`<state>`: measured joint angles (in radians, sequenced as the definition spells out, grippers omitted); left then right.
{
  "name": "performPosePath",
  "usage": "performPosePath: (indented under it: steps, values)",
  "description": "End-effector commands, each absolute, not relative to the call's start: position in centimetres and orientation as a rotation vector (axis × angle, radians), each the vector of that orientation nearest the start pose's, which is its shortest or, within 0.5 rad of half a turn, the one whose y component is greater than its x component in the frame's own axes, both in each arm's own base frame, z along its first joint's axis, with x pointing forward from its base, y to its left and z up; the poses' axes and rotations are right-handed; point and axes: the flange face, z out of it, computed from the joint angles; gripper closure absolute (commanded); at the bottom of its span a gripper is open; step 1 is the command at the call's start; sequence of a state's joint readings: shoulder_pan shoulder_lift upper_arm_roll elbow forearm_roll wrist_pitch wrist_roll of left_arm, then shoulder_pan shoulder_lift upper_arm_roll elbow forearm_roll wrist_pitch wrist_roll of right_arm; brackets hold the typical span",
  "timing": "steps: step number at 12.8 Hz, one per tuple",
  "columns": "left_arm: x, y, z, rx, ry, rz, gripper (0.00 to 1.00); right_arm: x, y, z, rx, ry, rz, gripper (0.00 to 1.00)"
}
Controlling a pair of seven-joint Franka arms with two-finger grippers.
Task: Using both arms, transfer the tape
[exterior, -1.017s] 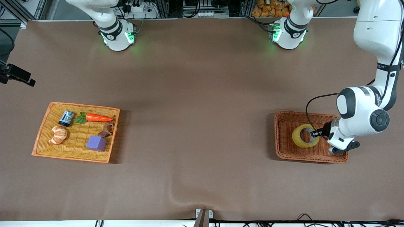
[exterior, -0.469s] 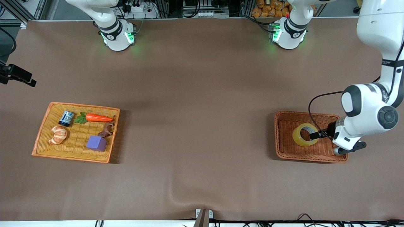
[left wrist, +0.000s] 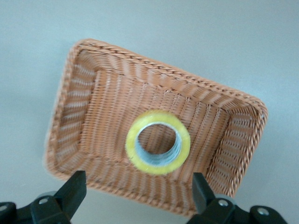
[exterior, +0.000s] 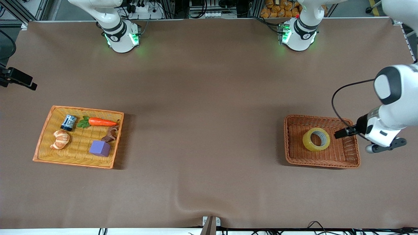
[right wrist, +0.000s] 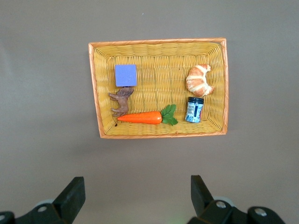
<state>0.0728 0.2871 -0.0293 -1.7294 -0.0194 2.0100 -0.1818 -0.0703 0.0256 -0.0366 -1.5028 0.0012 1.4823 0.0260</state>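
The tape (exterior: pixel 316 139) is a yellowish ring lying flat in the brown wicker basket (exterior: pixel 321 164) toward the left arm's end of the table. My left gripper (exterior: pixel 339 134) is open and empty, raised over the basket's edge beside the tape. In the left wrist view the tape (left wrist: pixel 158 148) lies inside the basket (left wrist: pixel 154 63), away from the open left gripper (left wrist: pixel 138 186). My right gripper (right wrist: pixel 138 186) is open and empty, high over bare table, and shows at the left edge of the front view.
A yellow wicker basket (exterior: pixel 78 164) toward the right arm's end holds a purple cube (exterior: pixel 100 148), carrot (exterior: pixel 102 122), croissant (exterior: pixel 60 139), small jar (exterior: pixel 68 122) and a brown figure (exterior: pixel 110 134). It also shows in the right wrist view (right wrist: pixel 159 42). The black thing at the front view's left edge is my right gripper.
My left gripper has drawn away from the tape's rim, rising toward the left arm's end of the table. The tape stays in the brown basket.
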Motion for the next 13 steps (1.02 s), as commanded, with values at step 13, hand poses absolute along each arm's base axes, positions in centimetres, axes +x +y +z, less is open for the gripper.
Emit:
performPosePath:
  steps: [13]
  values:
    - [56.5, 1.3, 62.2, -3.117, -0.119, 0.052, 0.00, 55.2, -5.7, 63.7, -3.148, 0.207, 0.078, 0.00]
